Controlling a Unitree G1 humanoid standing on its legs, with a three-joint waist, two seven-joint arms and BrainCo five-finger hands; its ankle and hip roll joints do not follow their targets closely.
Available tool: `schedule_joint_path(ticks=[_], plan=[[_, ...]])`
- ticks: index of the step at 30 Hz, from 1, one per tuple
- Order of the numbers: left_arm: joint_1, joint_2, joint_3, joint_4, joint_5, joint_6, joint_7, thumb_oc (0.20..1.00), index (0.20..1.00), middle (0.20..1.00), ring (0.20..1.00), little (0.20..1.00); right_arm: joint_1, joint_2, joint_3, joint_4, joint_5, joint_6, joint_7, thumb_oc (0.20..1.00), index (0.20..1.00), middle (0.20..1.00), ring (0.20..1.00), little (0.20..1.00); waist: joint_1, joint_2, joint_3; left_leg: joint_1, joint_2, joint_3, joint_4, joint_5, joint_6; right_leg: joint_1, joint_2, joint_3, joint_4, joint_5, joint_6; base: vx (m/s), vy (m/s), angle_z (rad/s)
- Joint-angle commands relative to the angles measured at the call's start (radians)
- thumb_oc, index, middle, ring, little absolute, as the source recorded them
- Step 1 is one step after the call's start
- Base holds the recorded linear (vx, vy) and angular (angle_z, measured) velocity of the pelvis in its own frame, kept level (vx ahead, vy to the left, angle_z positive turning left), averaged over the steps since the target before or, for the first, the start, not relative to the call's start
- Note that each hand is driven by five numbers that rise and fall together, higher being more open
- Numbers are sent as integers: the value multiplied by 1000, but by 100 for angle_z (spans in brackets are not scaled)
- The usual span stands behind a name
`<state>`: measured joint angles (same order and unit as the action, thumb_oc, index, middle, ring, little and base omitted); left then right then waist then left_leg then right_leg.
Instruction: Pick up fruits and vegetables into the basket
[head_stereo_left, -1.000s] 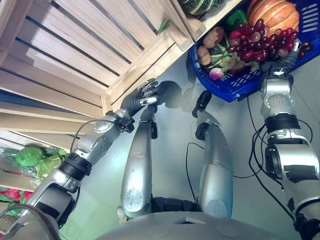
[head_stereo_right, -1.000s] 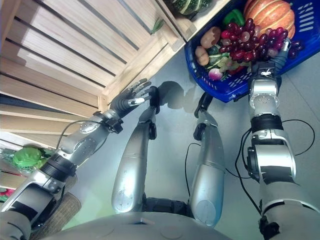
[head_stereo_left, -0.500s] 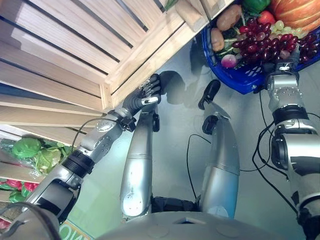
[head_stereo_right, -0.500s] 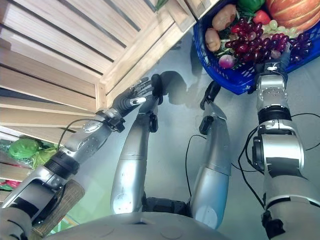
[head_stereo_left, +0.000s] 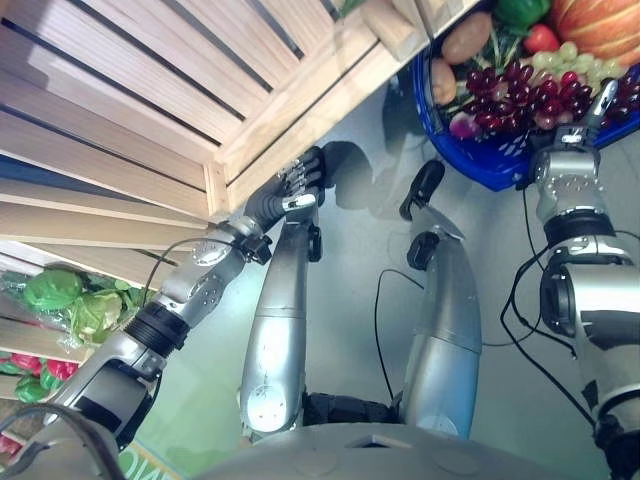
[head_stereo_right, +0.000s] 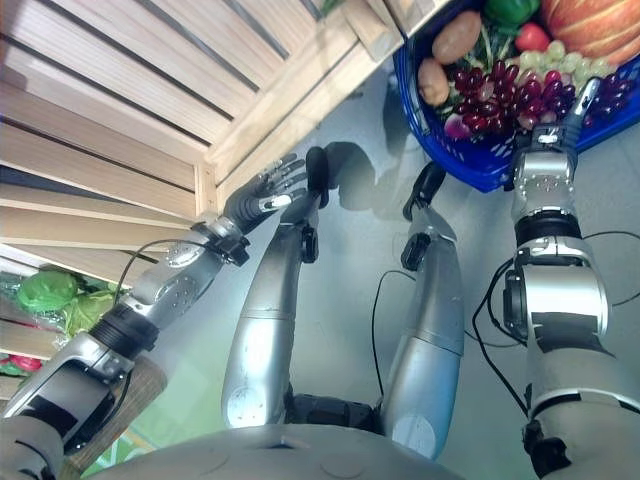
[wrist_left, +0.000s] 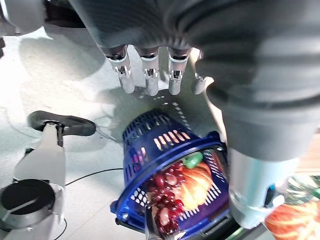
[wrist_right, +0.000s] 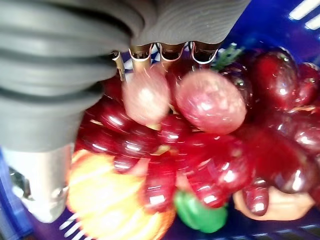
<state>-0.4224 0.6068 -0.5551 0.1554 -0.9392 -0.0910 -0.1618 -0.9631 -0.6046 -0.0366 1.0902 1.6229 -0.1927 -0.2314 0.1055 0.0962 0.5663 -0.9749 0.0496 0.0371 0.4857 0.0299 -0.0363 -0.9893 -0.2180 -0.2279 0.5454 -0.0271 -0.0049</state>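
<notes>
Two hands are in play. The right hand (head_stereo_right: 578, 100) reaches into the blue basket (head_stereo_right: 470, 160), directly over the bunch of red grapes (head_stereo_right: 500, 95). In the right wrist view its fingers (wrist_right: 170, 50) lie against the grapes (wrist_right: 200, 130), but whether they are curled round the bunch or resting straight on it cannot be told. The bunch lies inside the basket, on top of the other produce: the orange pumpkin (head_stereo_right: 595, 25), a green pepper (head_stereo_right: 510, 10), two potatoes (head_stereo_right: 445, 50) and green grapes (head_stereo_right: 550, 62).

The left hand (head_stereo_left: 290, 185) hangs near the corner of the wooden crate (head_stereo_left: 180, 80), fingers straight and relaxed, holding nothing. Its wrist view looks past the fingers (wrist_left: 150, 75) to the basket (wrist_left: 150, 145).

Key relation: the basket sits at the right arm's end, well apart from the left hand. Leafy greens (head_stereo_left: 70, 300) lie on a lower shelf on the robot's left, nearer the left arm. By judgement, any further pick from that shelf falls to the left hand, with the basket across the body from it.
</notes>
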Motion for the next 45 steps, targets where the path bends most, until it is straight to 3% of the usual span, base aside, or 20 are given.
schedule_joint_path(ticks=[1,6,8,9,11,19,23,26,32,39,43,45], plan=[[96,-48,-17,-98,47,-30,-23,1000,1000,1000,1000,1000,81,-87,-20,-19,-70,-112,-14,1000,1000,1000,1000,1000,-32,94,-46,90,-40,58,-98,13,40,75,73,-12,32,-17,38,-32,54,-10],[139,-31,-2,-138,58,-12,-16,1000,1000,1000,1000,1000,155,-64,-53,-70,-192,-241,-63,1000,1000,1000,1000,1000,-38,67,-46,217,-41,66,-143,7,37,208,83,-29,-38,-2,40,-9,63,-7],[170,-26,15,-155,73,-10,-12,1000,1000,1000,1000,1000,204,-43,-71,-139,-246,-322,-99,1000,1000,1000,1000,1000,-45,54,-46,274,-43,69,-162,4,35,268,89,-31,-62,0,41,10,80,-6],[175,-24,17,-157,72,-9,-12,1000,1000,1000,1000,1000,216,-37,-73,-152,-252,-327,-104,1000,1000,1000,1000,1000,-46,52,-46,284,-43,69,-167,5,35,277,91,-31,-66,1,42,26,102,-6],[219,-17,48,-172,80,-9,-12,1000,1000,1000,1000,1000,326,14,-107,-260,-285,-406,-99,1000,1000,1000,1000,1000,-58,26,-46,386,-40,73,-207,4,34,378,99,-25,-109,3,49,40,108,-7],[332,-10,128,-180,131,-13,-8,1000,1000,1000,1000,1000,579,117,-126,-539,-410,-514,-41,1000,1000,1000,1000,1000,-75,-34,-54,605,-20,87,-308,14,29,604,116,-8,-219,10,70,47,68,-9],[410,-40,171,-144,170,-23,7,1000,1000,1000,1000,1000,711,181,-92,-638,-602,-531,-61,1000,1000,1000,1000,1000,-83,-70,-120,691,-11,84,-356,20,22,703,122,-3,-294,20,73,137,54,-8],[481,-93,211,-70,224,-23,9,1000,1000,1000,1000,1000,813,213,-46,-690,-767,-471,-54,1000,1000,1000,1000,1000,-85,-108,-205,786,-5,80,-409,23,19,806,122,6,-372,36,83,218,61,-13],[543,-158,246,64,315,-11,-1,1000,1000,1000,1000,1000,922,245,20,-699,-907,-337,49,1000,1000,1000,1000,1000,-89,-146,-328,899,7,93,-459,15,18,911,122,18,-437,55,97,192,75,-10],[561,-204,269,198,379,-4,-16,1000,1000,1000,1000,1000,986,275,100,-657,-973,-189,183,1000,1000,1000,1000,1000,-95,-157,-402,988,12,103,-487,-1,16,990,114,17,-473,60,105,110,98,-5],[540,-235,272,338,451,-5,-31,1000,1000,1000,1000,1000,1000,295,194,-589,-1005,-53,319,1000,1000,1000,1000,1000,-96,-155,-434,1039,13,109,-522,0,10,1033,106,9,-502,64,111,15,109,-3],[531,-243,267,376,474,-1,-25,1000,1000,1000,1000,1000,999,302,208,-556,-1016,-33,341,1000,1000,1000,1000,1000,-96,-155,-439,1048,12,110,-529,0,8,1043,104,7,-510,66,112,-5,58,0]])
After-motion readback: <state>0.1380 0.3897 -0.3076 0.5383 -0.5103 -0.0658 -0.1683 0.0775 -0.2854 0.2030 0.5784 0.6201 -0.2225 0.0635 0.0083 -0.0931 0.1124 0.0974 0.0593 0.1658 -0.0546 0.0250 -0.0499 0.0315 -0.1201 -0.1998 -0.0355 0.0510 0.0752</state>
